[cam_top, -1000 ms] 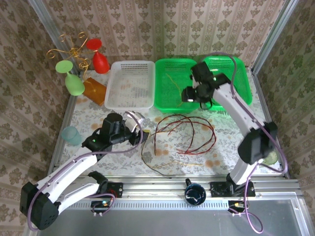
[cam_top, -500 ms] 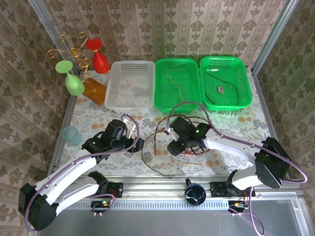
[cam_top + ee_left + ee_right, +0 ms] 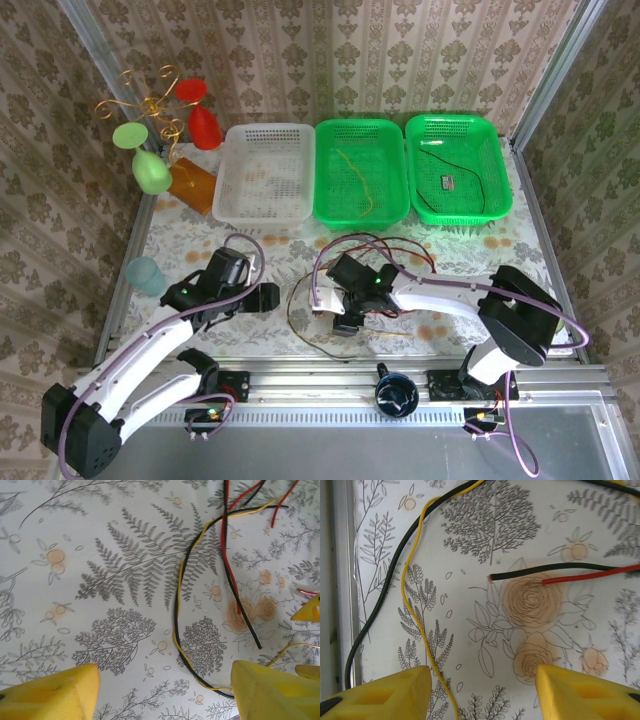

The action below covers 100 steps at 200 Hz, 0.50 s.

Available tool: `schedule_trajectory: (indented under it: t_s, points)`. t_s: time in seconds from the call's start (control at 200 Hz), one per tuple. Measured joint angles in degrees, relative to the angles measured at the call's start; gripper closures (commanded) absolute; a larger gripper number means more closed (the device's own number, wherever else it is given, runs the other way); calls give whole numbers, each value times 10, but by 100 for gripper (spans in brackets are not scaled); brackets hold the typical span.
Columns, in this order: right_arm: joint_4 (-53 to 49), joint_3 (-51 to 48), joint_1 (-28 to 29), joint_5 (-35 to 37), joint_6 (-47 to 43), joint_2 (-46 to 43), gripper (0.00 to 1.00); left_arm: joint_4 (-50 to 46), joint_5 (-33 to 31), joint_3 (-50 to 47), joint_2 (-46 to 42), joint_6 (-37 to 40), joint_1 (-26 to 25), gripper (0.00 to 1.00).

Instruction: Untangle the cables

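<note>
a: right gripper (image 3: 338, 312) is finishing its swing from the far basket (image 3: 450, 119) down to the cables (image 3: 390, 243) between the arms; left gripper (image 3: 270, 296) is hovering just left of them.
b: left wrist?
a: jaws standing wide, holding nothing; the black-yellow loop (image 3: 176, 625) is curving toward one finger (image 3: 272, 692).
b: right wrist?
a: jaws gaping too, empty; the yellow wire (image 3: 420, 630) is running lengthwise between them, so right is sitting nearer.

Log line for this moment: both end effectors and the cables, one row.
left end effector: open, empty | right end effector: open, empty | cables: crossed loops on table, ungripped
</note>
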Motion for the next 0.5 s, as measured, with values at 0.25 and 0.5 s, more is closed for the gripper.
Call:
schedule_trajectory:
  t_s: [0.25,0.5]
  points:
    - [-9,0,11,-7,-78,2,44,-10,25,-2,-10,-35,31,29]
    - [-40,4,17,-6,-136,30,44,-19,35,-12,-11,-40,53,29]
